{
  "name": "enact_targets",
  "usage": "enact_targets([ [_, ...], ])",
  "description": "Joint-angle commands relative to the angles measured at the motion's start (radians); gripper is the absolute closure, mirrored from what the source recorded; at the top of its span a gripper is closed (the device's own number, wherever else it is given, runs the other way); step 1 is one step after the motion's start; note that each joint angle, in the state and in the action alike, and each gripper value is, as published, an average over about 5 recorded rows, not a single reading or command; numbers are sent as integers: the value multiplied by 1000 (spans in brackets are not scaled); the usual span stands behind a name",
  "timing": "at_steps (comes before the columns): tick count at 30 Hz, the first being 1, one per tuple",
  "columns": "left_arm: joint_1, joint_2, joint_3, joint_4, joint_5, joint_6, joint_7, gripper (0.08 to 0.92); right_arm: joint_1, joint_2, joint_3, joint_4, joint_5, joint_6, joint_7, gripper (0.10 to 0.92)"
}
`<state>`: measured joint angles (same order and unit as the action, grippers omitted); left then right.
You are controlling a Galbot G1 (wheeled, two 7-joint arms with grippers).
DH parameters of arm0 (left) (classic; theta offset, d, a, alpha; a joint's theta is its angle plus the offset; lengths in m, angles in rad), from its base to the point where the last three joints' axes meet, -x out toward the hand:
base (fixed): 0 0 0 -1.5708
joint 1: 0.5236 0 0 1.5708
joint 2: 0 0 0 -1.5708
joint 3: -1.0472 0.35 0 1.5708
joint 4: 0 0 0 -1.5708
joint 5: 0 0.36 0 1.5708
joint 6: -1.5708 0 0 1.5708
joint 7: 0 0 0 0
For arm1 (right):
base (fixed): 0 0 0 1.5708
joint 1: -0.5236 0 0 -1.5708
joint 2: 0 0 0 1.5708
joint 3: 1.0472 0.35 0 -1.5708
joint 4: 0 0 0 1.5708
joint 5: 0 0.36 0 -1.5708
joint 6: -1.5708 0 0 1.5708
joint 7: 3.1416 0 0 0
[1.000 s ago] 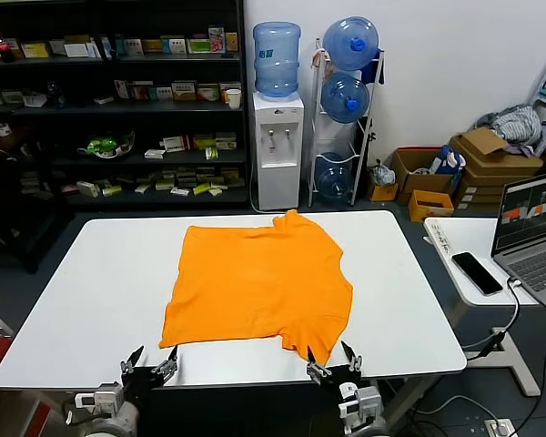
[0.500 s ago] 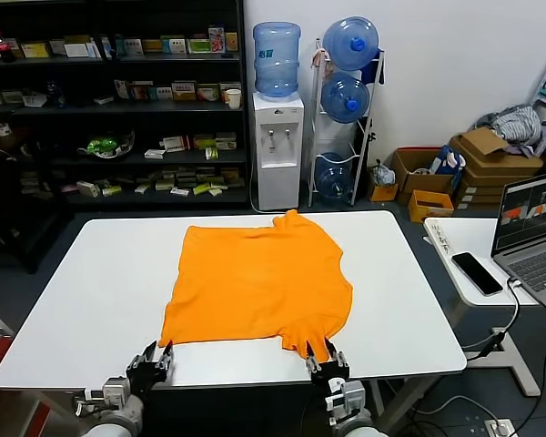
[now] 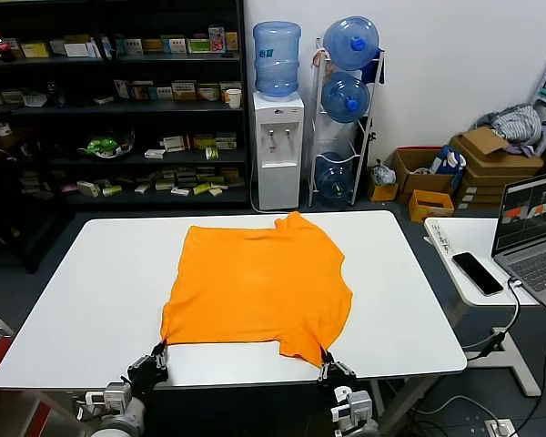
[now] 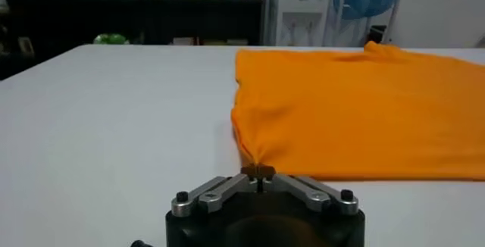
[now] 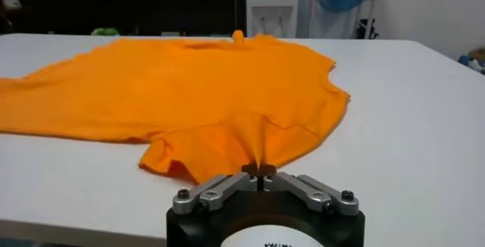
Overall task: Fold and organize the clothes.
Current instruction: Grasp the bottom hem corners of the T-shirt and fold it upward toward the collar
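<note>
The orange T-shirt (image 3: pixel 255 278) lies spread flat on the white table (image 3: pixel 91 291), plain side up, no letters showing. My left gripper (image 3: pixel 157 354) is at the table's front edge, shut on the shirt's near left corner; the left wrist view shows the gripper (image 4: pixel 259 170) pinching the fabric (image 4: pixel 356 112). My right gripper (image 3: pixel 328 360) is at the front edge, shut on the shirt's near right sleeve; the right wrist view shows the gripper (image 5: pixel 260 170) pinching a peak of the shirt (image 5: pixel 189 89).
A side table at the right holds a laptop (image 3: pixel 532 228), a phone (image 3: pixel 476 271) and a power strip (image 3: pixel 436 235). Shelves (image 3: pixel 118 100), a water dispenser (image 3: pixel 278 137) and spare bottles (image 3: pixel 348 91) stand behind the table. Cardboard boxes (image 3: pixel 487 164) with a grey cloth heap stand far right.
Both grippers went from open, just inside the front edge, to shut on the shirt's near corners. The near right sleeve is drawn toward the edge.
</note>
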<state>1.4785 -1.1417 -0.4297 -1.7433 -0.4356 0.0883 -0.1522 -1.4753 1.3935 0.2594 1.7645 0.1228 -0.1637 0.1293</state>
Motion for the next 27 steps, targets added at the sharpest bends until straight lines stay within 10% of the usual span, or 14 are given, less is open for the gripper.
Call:
enact_targets([
  [1,118,29,-15,-159,-12,-19,-29,908,-138,-64,8,166,33,16,39,900],
  [14,306,101,-39,-435,-91,70,-130,908,-247,-155,71,403,130,-46,150,900],
  [27,-235,172,122,25,-191,46,8,908,324,-164,-52,27,300,-169,200,900],
])
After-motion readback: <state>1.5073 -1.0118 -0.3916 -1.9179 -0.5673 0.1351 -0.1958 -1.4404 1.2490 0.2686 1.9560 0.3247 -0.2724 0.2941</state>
